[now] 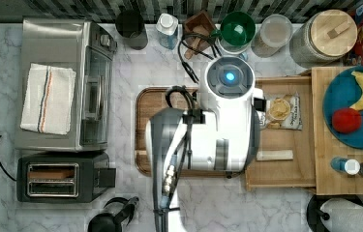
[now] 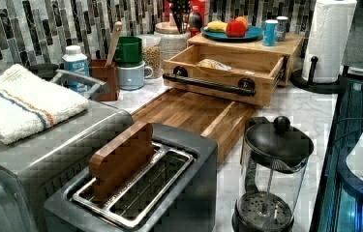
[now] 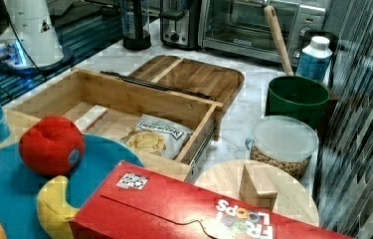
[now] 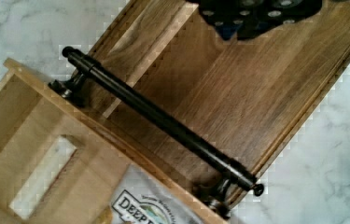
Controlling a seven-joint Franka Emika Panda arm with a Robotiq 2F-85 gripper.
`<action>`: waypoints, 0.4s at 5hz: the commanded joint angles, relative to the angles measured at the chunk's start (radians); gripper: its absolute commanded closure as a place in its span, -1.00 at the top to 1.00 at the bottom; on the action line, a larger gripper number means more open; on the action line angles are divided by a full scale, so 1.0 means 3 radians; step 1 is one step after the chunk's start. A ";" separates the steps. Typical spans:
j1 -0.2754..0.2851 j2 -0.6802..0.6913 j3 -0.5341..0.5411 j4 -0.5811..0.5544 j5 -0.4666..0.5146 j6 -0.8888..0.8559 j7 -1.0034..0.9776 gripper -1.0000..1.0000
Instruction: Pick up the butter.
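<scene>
Item, butter (image 1: 275, 155): a pale cream stick, long and narrow, lying flat on the floor of the open wooden drawer (image 1: 305, 164), near the corner at the top view's lower right, long side perpendicular to the drawer front; also seen in the wrist view (image 4: 43, 176) and, partly behind a red apple (image 3: 50, 145), in the right view (image 3: 90, 118). Item, chip bag (image 1: 280, 111): grey-white, printed with yellow chips, flat in the same drawer and apart from the butter, toward the far end in the top view. Item, drawer handle (image 4: 161, 120): a dark bar across the drawer front, overhanging the wooden cutting board (image 1: 152, 104) that sits on the marble counter (image 1: 126, 67). The drawer stands pulled out, probably so its contents can be reached from above. Item, Franka arm (image 1: 222, 121): its white body hangs over the cutting board and the drawer front in the top view, hiding the hand beneath; the fingers are closed. Judging by the wrist camera, which looks down on the handle with the butter off to one side, the hand sits short of the stick and nothing is grasped yet. Item, surroundings: toaster (image 1: 60, 180), toaster oven (image 1: 65, 82) with folded towel (image 1: 47, 98), blue plate (image 1: 339, 92) of fruit.
</scene>
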 commanded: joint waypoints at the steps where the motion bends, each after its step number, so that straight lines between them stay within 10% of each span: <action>1: -0.0214 -0.0333 -0.0230 -0.0309 -0.0083 0.0284 -0.0032 -1.00; 2: -0.0300 -0.0346 -0.0241 -0.0431 -0.0213 0.0399 0.0193 -1.00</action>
